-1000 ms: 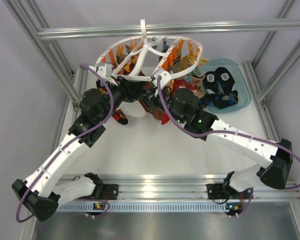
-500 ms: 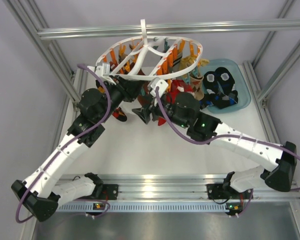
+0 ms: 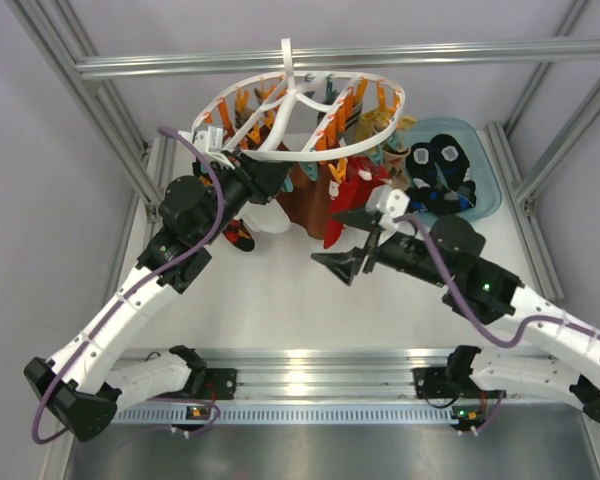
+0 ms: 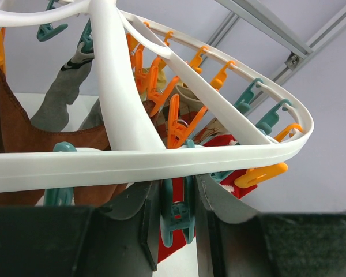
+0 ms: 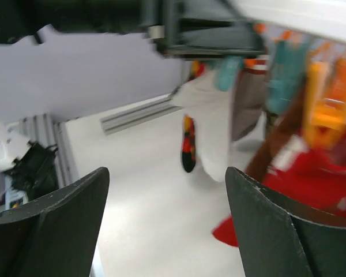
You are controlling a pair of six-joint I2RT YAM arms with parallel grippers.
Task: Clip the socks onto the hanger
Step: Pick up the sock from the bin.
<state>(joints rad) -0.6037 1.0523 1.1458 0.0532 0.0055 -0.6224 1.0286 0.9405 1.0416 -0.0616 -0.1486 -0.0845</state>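
Note:
The white round hanger (image 3: 298,105) hangs from the top rail, with orange and teal clips round its rim (image 4: 161,161). My left gripper (image 3: 252,180) is under the ring's near side, and its jaws (image 4: 177,222) are shut on a teal clip (image 4: 179,213). The dark navy socks (image 3: 437,172) lie in the teal bin (image 3: 485,205) at the right, apart from both grippers. In front of the hanger and below it, my right gripper (image 3: 348,242) stands open and holds nothing; its wide-apart fingers (image 5: 277,231) frame bare table.
Red socks (image 3: 348,195), a brown sock (image 3: 300,195), a white sock (image 3: 270,215) and an argyle sock (image 3: 240,232) hang from the clips. Tan socks (image 3: 380,125) hang at the far right of the ring. Aluminium frame posts (image 3: 130,160) flank the table.
My right gripper has opened and drawn back from the hanger toward the near right, leaving a red sock hanging. The left gripper has stayed on the clip.

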